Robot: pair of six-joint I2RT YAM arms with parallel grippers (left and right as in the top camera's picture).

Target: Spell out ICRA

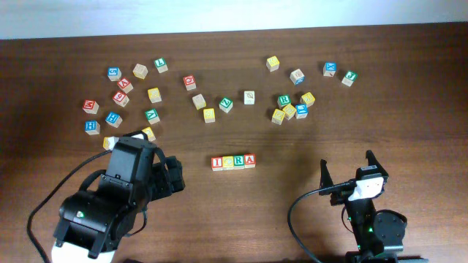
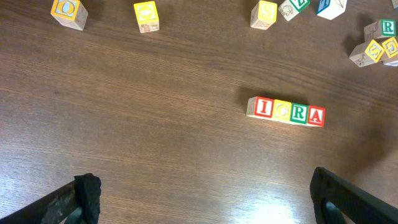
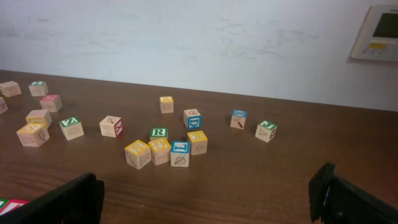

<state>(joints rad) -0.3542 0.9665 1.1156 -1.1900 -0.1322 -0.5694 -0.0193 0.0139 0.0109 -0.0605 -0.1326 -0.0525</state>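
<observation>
A row of four letter blocks (image 1: pixel 233 161) lies at the table's middle front, reading I, C, R, A; it also shows in the left wrist view (image 2: pixel 285 111). The I is red, the C yellow, the R green, the A red. My left gripper (image 1: pixel 172 175) is open and empty, to the left of the row; its fingers (image 2: pixel 202 199) frame bare wood. My right gripper (image 1: pixel 347 169) is open and empty at the front right; its fingers (image 3: pixel 208 193) show bare table between them. A corner of the row (image 3: pixel 9 204) peeks in at the left of the right wrist view.
Several loose letter blocks are scattered along the back: a group at the left (image 1: pixel 121 95), some in the middle (image 1: pixel 212 102), and a cluster at the right (image 1: pixel 292 108), also in the right wrist view (image 3: pixel 165 150). A wall (image 3: pixel 199 43) stands behind the table.
</observation>
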